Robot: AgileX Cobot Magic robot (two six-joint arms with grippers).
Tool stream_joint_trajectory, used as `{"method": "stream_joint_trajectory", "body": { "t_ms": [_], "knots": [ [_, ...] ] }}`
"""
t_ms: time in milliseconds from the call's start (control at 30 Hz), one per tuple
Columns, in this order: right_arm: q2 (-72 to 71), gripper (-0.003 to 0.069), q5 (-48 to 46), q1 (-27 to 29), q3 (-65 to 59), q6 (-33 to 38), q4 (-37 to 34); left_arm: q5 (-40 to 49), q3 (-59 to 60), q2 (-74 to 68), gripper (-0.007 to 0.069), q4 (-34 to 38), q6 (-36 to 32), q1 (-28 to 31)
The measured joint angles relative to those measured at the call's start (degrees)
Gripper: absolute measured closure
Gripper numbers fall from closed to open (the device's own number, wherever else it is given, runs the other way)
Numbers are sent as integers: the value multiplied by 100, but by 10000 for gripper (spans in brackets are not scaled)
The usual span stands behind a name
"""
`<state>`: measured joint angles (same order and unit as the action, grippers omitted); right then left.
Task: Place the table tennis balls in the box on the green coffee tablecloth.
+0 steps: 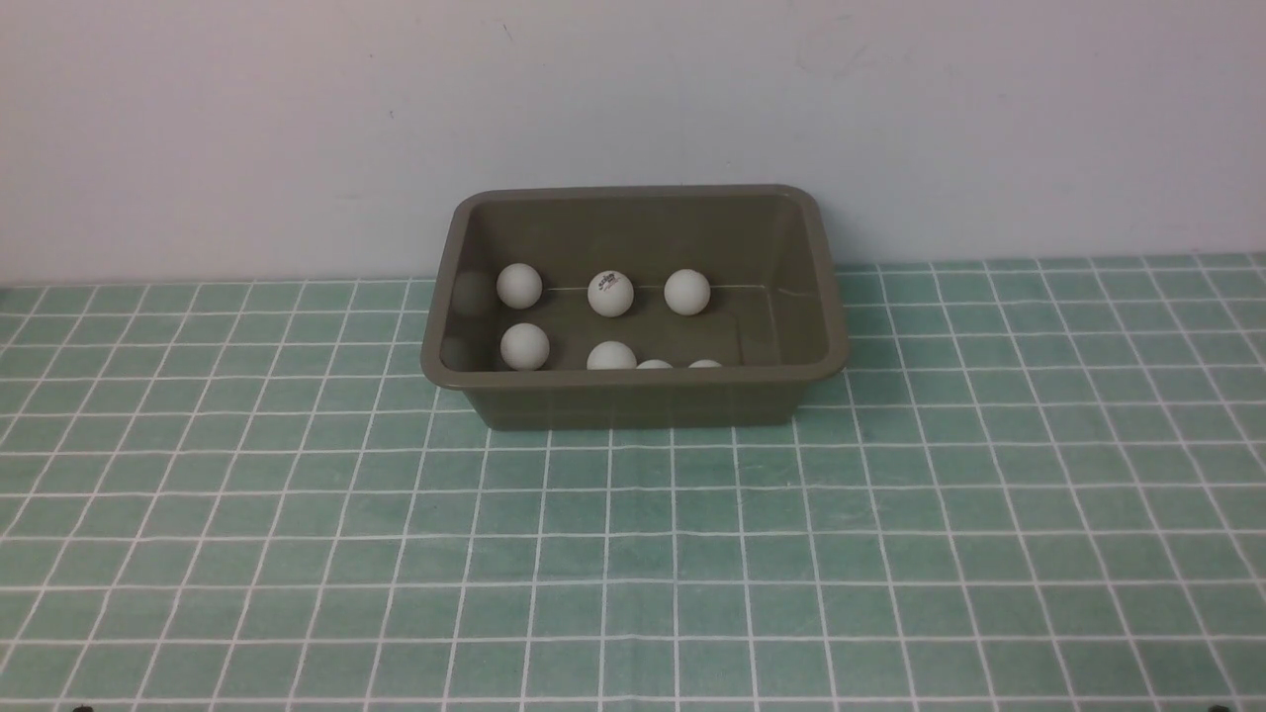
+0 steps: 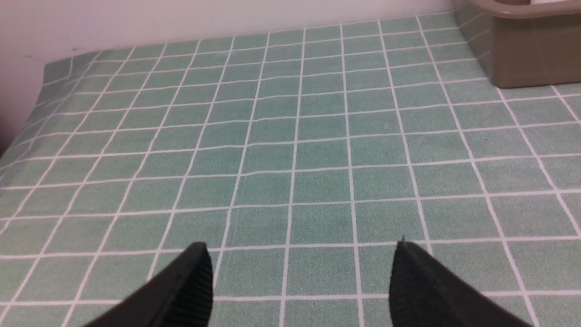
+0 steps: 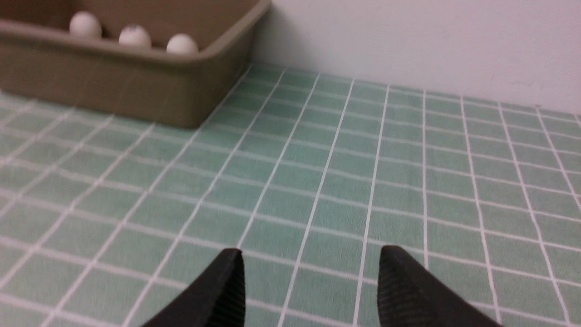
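Observation:
The olive-brown box (image 1: 633, 379) stands on the green coffee tablecloth (image 1: 633, 554) close to the back wall. Several white table tennis balls lie inside it, one with a dark logo (image 1: 610, 294). No ball shows on the cloth. Neither arm appears in the front view. In the left wrist view my left gripper (image 2: 302, 247) hangs open over bare cloth, with a corner of the box (image 2: 526, 54) well off to one side. My right gripper (image 3: 311, 250) is also open with nothing between its fingers, and the box (image 3: 113, 86) with three balls (image 3: 135, 36) sits some way ahead.
A pale wall rises directly behind the box. The cloth's left edge (image 2: 43, 77) meets the wall in the left wrist view. Gridded cloth stretches to both sides of the box and in front of it.

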<state>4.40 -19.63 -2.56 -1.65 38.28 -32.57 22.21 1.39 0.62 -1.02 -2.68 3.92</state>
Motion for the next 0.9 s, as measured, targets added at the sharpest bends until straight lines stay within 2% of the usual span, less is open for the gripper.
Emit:
{"method": "stream_joint_trajectory", "body": {
  "t_ms": [67,167,400,533,633,700,900],
  "knots": [
    [-15,288,327,0,0,-133,-194,0,0,0,153,0,0,0],
    [-154,288,702,0,0,-499,-29,0,0,0,153,0,0,0],
    [-394,288,1214,0,212,-3073,1784,0,0,0,153,0,0,0],
    [-394,288,1115,0,287,-4017,2836,0,0,0,153,0,0,0],
    [-394,288,750,0,292,-4236,3305,0,0,0,153,0,0,0],
    [-394,288,503,0,292,-4227,3371,0,0,0,153,0,0,0],
    [-394,288,-295,0,292,-3707,3393,0,0,0,153,0,5,0]
  ]
}}
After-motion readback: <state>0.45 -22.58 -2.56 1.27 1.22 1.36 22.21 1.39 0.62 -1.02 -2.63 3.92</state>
